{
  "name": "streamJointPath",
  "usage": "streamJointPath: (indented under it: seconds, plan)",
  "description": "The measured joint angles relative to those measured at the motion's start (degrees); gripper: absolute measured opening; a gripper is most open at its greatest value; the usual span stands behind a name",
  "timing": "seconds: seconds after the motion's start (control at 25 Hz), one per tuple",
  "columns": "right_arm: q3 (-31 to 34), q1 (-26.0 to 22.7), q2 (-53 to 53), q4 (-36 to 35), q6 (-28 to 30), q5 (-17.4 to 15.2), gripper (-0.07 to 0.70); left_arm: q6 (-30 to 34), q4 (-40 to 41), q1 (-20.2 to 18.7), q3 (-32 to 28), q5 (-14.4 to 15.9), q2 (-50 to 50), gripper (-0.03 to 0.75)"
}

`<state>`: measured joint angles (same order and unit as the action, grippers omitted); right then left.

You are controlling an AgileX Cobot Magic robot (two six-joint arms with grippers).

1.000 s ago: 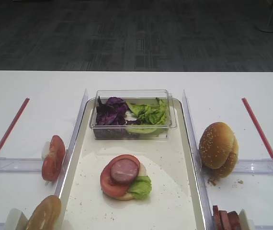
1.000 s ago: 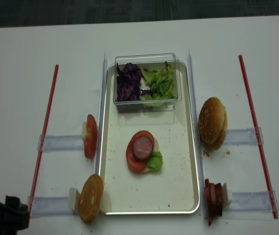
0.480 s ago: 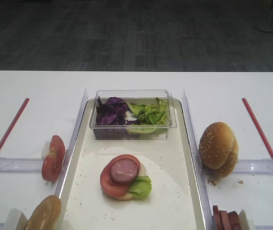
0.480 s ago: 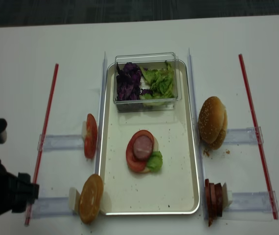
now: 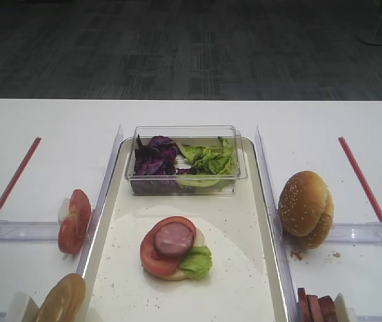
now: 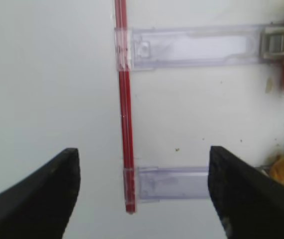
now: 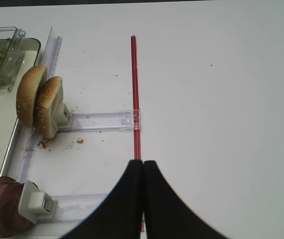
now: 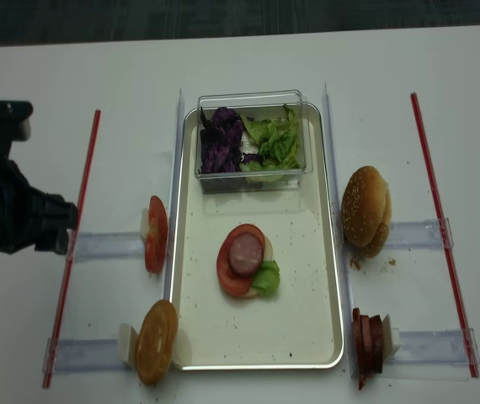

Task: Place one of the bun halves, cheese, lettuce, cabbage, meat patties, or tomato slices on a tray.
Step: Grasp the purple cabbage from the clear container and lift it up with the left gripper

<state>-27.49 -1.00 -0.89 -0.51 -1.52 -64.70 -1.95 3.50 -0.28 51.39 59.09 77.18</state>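
We find the tray [image 8: 324, 278] lying lengthwise down the middle of the white table [image 8: 248, 59], clear rails along both long sides, which we judge serve to fix its position. At its far end sits a clear plastic box [image 8: 253, 99] keeping the loose leaves together: cabbage [image 8: 221, 143] on the left, lettuce [image 8: 277, 141] on the right. Near the tray's centre a stack is already built: a tomato slice [image 8: 230, 271] with a meat slice [image 8: 245, 253] on top and a lettuce piece [image 8: 266, 278] at its near right edge.

Supplies stand on edge in small holders outside the rails, presumably so a gripper can take one at a time: bun halves [image 8: 366, 210] on the right, meat patties [image 8: 370, 342] nearer on the right, tomato slices [image 8: 156, 234] on the left, and one cut bun half [image 8: 157, 340] at the near left.

The left gripper [image 6: 142, 191] has its fingers spread wide with nothing between them, above the left red strip [image 6: 124, 124], well left of the tomato slices. The right gripper [image 7: 143, 194] has its fingers partly open, holding nothing, over the right red strip [image 7: 135, 94].

We cannot identify the pale layer under the tomato in the stack. No cheese can be made out. The left arm [image 8: 8, 206] is cut off at the frame edge, and the right arm appears in neither overhead view.
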Motion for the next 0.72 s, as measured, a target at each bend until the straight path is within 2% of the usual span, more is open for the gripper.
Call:
streamJointPath:
  seconds: [0.32,0.72]
  plan:
    - [0.0,0.0,0.0,0.0,0.0,0.0,0.364,1.1,0.2,0.0,10.1,0.0,11.2,0.493]
    - [0.0,0.0,0.0,0.0,0.0,0.0,0.364,1.5,0.8,0.0,30.1,3.2,29.7,0.493]
